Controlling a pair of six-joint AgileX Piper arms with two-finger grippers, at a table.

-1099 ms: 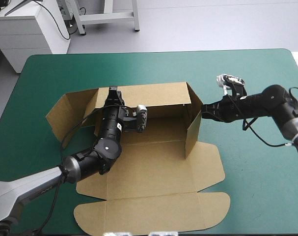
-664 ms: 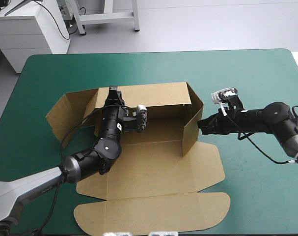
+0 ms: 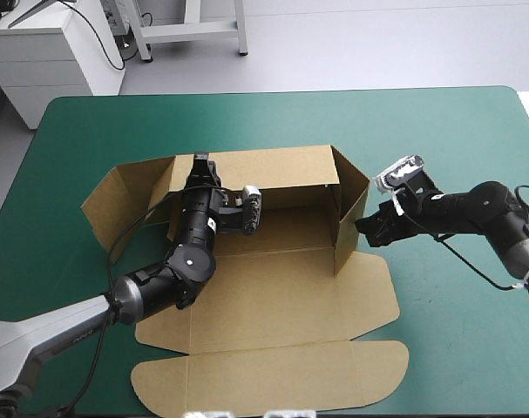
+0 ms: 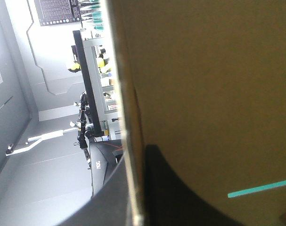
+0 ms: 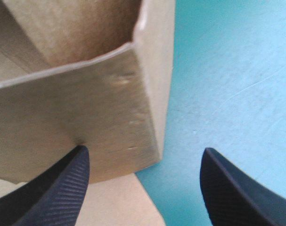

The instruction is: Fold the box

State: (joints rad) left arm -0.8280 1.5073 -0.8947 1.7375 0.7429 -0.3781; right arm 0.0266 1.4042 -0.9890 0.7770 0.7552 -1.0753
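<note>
The box (image 3: 273, 296) lies mid-table (image 3: 438, 131), back wall, left wall and right wall (image 5: 86, 108) raised, the rest flat toward the near edge. Only the wrist views show the grips: the left gripper (image 3: 200, 162) pinches the back wall's edge, while the right gripper (image 5: 143, 151) gapes wide, one finger (image 5: 62, 188) against the right wall. Since just before, the right gripper has shifted toward the near edge and the right wall has swung outward.

left gripper (image 3: 200, 164) partly hidden by box (image 3: 281, 167) wall

The counter (image 3: 438, 131) carries a smooth teal-green cover (image 3: 116, 131) that reaches its rounded far corners.
</note>
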